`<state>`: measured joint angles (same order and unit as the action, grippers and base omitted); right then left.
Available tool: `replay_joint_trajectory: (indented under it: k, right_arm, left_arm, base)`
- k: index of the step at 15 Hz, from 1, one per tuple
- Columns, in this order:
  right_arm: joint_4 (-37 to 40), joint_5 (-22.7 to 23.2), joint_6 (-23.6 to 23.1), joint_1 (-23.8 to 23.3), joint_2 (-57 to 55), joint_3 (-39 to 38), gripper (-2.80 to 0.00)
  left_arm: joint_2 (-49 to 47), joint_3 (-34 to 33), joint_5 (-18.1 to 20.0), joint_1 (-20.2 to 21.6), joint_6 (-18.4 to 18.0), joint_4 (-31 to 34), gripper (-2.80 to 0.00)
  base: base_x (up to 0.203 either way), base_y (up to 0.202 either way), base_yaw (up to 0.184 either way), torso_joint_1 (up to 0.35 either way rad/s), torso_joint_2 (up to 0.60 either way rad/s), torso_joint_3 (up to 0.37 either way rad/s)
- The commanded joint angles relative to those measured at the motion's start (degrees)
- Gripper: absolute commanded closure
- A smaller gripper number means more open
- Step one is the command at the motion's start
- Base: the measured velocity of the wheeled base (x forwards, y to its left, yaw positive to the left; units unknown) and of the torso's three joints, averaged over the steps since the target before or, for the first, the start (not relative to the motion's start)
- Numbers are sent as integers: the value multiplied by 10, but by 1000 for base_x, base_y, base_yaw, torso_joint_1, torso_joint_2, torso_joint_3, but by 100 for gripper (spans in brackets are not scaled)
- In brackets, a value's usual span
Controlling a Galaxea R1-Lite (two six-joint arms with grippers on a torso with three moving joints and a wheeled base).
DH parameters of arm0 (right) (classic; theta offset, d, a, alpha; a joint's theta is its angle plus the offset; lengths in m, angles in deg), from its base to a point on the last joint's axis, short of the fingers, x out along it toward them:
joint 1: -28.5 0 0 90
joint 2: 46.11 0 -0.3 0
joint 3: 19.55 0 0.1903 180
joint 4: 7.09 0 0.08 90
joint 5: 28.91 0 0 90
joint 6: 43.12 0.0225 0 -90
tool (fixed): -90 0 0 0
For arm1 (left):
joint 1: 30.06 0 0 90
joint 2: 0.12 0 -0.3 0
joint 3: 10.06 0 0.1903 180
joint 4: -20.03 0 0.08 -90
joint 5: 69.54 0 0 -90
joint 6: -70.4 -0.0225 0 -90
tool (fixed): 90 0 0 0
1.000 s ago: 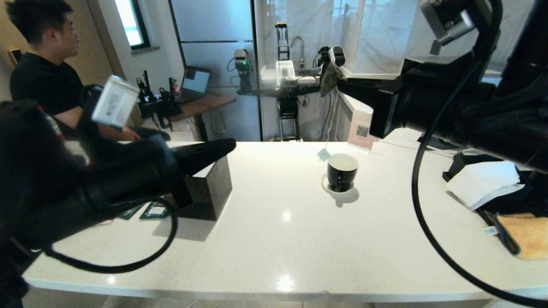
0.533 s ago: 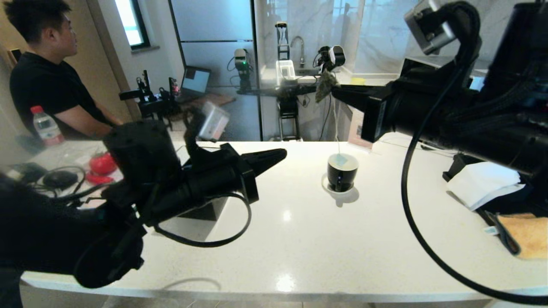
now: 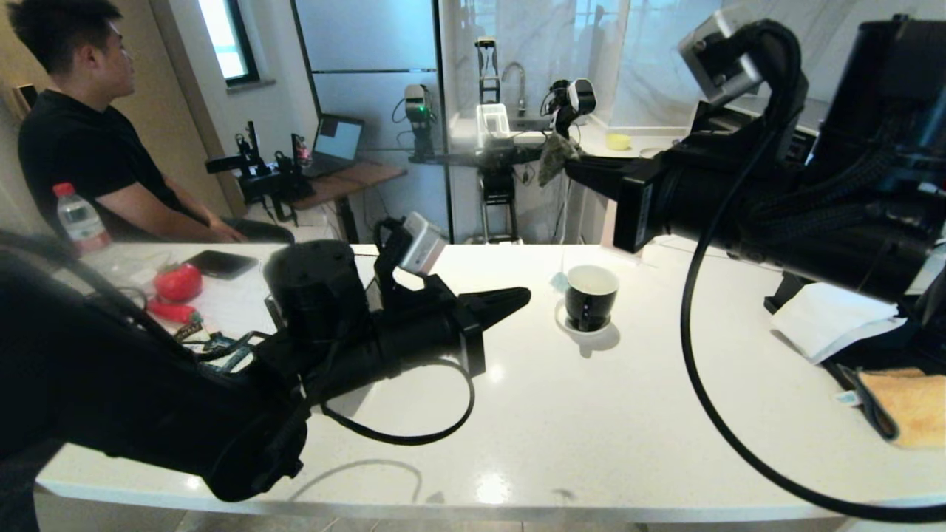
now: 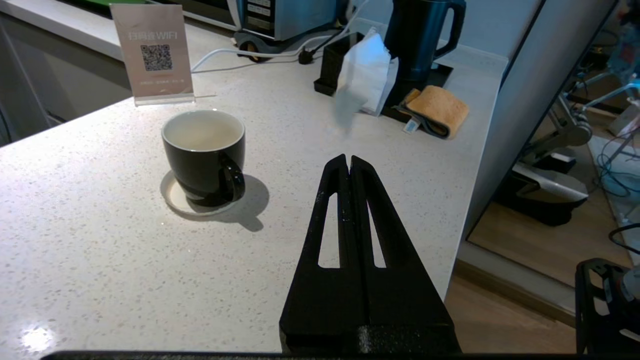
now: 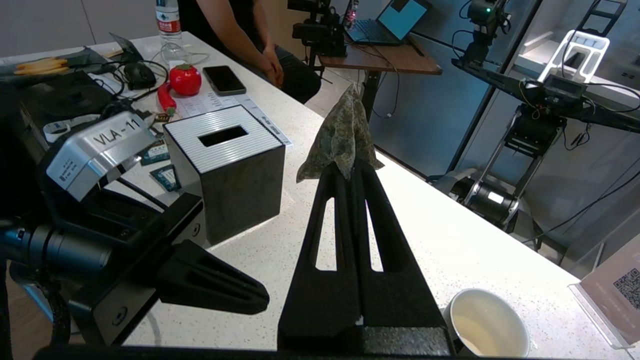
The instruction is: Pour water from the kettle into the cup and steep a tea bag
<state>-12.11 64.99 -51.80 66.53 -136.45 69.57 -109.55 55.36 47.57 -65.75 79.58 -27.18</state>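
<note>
White counter (image 3: 517,414) – tea bag (image 5: 342,135) clamped in right gripper (image 5: 350,167), high above cup (image 3: 590,295)

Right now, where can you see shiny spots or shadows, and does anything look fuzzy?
Head view: bright glare spots on the white counter and a soft shadow beside the cup. Left wrist view: the cup throws a dark shadow, and a pale thing hanging in front of the white tissues looks smeared. Right wrist view: the tea bag is sharp.
</note>
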Motion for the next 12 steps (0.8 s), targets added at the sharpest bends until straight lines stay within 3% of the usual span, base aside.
replay_joint_trajectory:
  k: [1, 12]
  right_arm:
    - [-2, 1, -1, 0, -1, 0, 0]
    - [1, 0, -1, 1, -8, 8, 0]
  left_arm:
    - [-3, 1, 1, -1, 2, -4, -280]
    - [-2, 0, -6, -11, -2, -6, -280]
  base:
    - [0, 0, 0, 0, 0, 0]
    - [0, 0, 0, 0, 0, 0]
